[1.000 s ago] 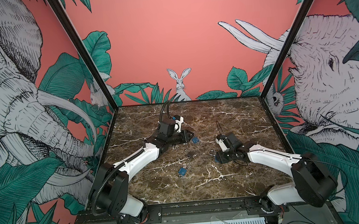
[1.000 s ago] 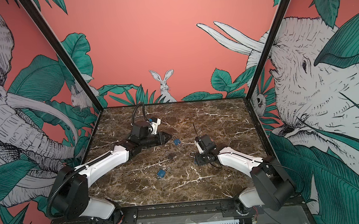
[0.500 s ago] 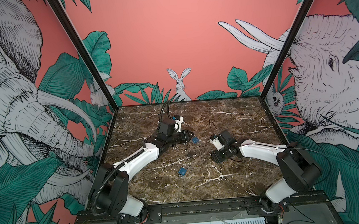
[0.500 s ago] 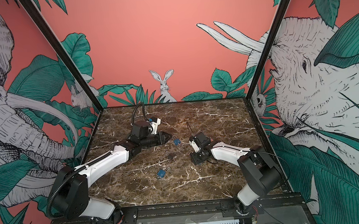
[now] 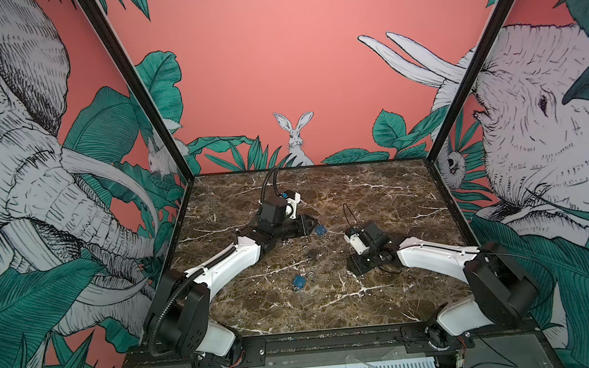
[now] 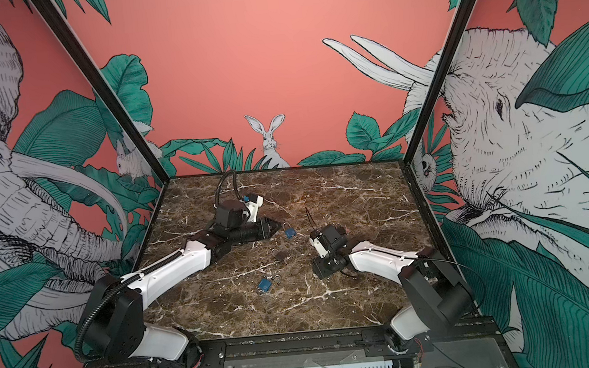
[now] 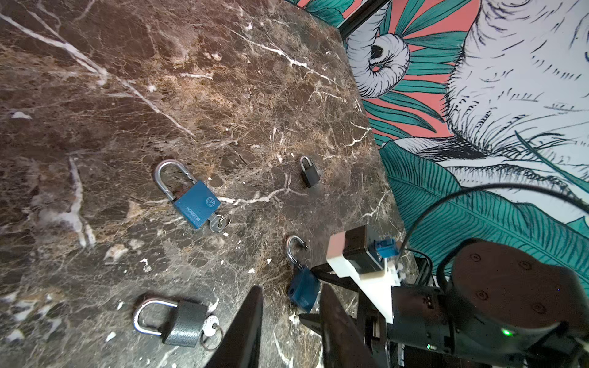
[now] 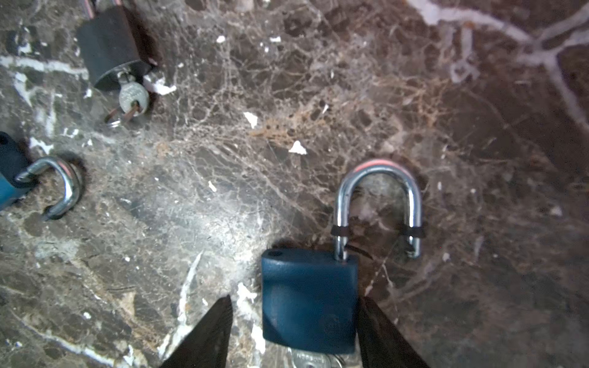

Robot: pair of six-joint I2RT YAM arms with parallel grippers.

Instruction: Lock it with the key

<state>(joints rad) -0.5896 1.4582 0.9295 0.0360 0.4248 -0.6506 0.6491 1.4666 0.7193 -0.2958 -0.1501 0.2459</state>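
A blue padlock (image 8: 307,286) lies on the marble table (image 8: 318,95) with its shackle (image 8: 379,172) swung open and a key (image 8: 307,360) in its base. My right gripper (image 8: 295,298) stands open over its body: one finger touches its side, the other is a gap away. In both top views the right gripper (image 5: 355,267) hides this padlock; the left wrist view shows the padlock (image 7: 304,288) beside the right wrist. My left gripper (image 5: 314,223) lies low and open, holding nothing, just short of a second blue padlock (image 5: 320,230) that also has a key.
A dark grey padlock (image 5: 311,252) with a key lies between the arms. Another blue padlock (image 5: 299,282) with an open shackle lies nearer the front. A small dark padlock (image 7: 310,173) lies farther towards the right wall. The enclosure walls border the table.
My right gripper has shifted a little to the left and its elbow has swung. The left arm and the padlocks in view have not moved.
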